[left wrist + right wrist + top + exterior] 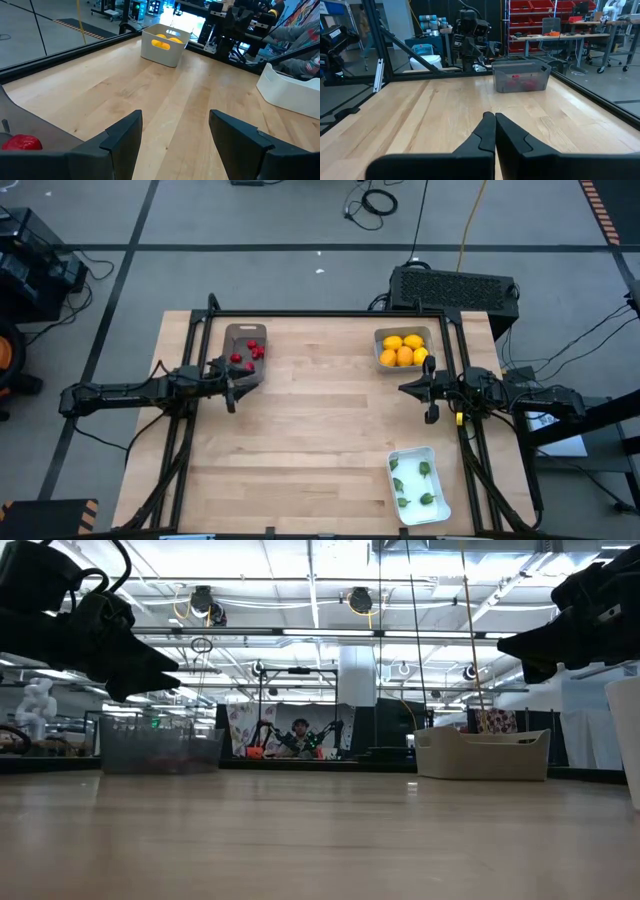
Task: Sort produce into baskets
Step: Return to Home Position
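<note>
Rounded white basket [414, 484] (shallow) on woodgrain table [310, 440]

Quick rundown of the tabletop [320, 430]. The first basket [243, 330] sits by the far-left corner with the small fruit pieces [250, 353] in it. The second basket [378, 352] is over by the far-right corner, with the citrus [403, 350] piled inside. The third basket [410, 455] is down at the near-right corner, close to the right edge, and the chili peppers [426, 470] are in it. The left gripper [250, 375] is right at the near end of the first basket. The right gripper [402, 388] is just on the near side of the second basket, well apart from the left one.
</note>
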You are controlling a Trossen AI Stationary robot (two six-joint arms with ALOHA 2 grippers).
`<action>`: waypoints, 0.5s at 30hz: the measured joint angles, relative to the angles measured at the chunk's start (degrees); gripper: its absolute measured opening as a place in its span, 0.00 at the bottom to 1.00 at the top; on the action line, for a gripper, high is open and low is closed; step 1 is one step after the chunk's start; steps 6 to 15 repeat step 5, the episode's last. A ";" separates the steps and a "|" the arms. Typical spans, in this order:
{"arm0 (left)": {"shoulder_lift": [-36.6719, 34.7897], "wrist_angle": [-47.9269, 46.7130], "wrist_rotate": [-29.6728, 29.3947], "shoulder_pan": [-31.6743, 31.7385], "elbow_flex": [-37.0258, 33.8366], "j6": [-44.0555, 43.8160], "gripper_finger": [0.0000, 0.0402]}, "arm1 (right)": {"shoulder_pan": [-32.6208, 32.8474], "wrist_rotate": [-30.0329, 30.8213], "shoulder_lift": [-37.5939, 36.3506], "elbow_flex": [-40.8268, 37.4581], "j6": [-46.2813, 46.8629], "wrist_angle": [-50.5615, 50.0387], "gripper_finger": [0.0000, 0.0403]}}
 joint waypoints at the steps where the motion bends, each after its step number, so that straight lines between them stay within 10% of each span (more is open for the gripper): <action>1: 0.00 0.00 0.00 0.01 0.00 -0.04 0.59 | 0.00 0.00 0.00 0.00 0.00 0.00 0.00; 15: -0.02 0.00 0.00 0.01 0.00 -0.11 0.59 | 0.00 0.00 0.00 0.00 0.00 0.00 0.00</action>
